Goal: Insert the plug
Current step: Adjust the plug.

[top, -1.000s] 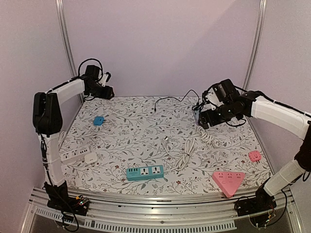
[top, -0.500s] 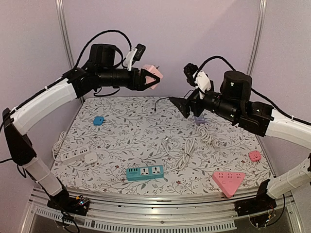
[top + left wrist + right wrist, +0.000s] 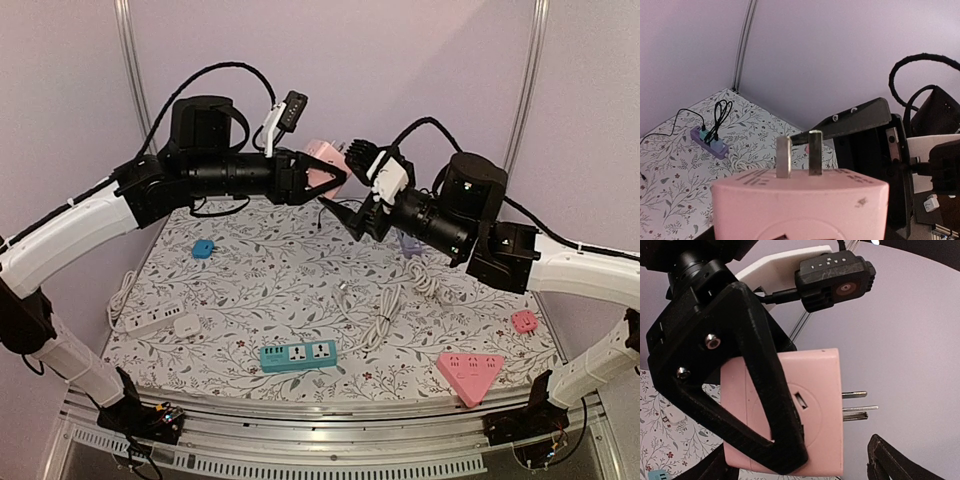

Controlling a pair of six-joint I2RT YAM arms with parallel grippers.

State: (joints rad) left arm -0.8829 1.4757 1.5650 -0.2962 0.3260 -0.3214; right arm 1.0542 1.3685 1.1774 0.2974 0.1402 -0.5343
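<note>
Left gripper [image 3: 330, 172] is raised high over the far half of the table [image 3: 250, 285], in the upper centre of the overhead view. Its jaws are closed partway on the pink plug adapter [image 3: 815, 405], one black finger [image 3: 740, 390] pressed flat across the adapter's face. The adapter is off the table entirely, in mid-air. Its metal prongs [image 3: 815, 152] stick out clear of the grip and point toward the other arm. Right gripper [image 3: 338, 180] faces it from the right at the same height, jaws spread wide and holding nothing. One finger [image 3: 855, 125] sits just beyond the prongs, the other below the adapter; contact cannot be told. On the floral table surface: a teal power strip [image 3: 298, 355] near the front centre, a pink triangular strip [image 3: 468, 372] at lower right, a white strip [image 3: 152, 318] at the left edge, and a loose white cable [image 3: 385, 315] right of centre. A small blue adapter [image 3: 203, 248] lies at mid-left, a small pink one [image 3: 523, 321] at far right. A purple strip [image 3: 707, 141] with a black cord lies at the back.
</note>
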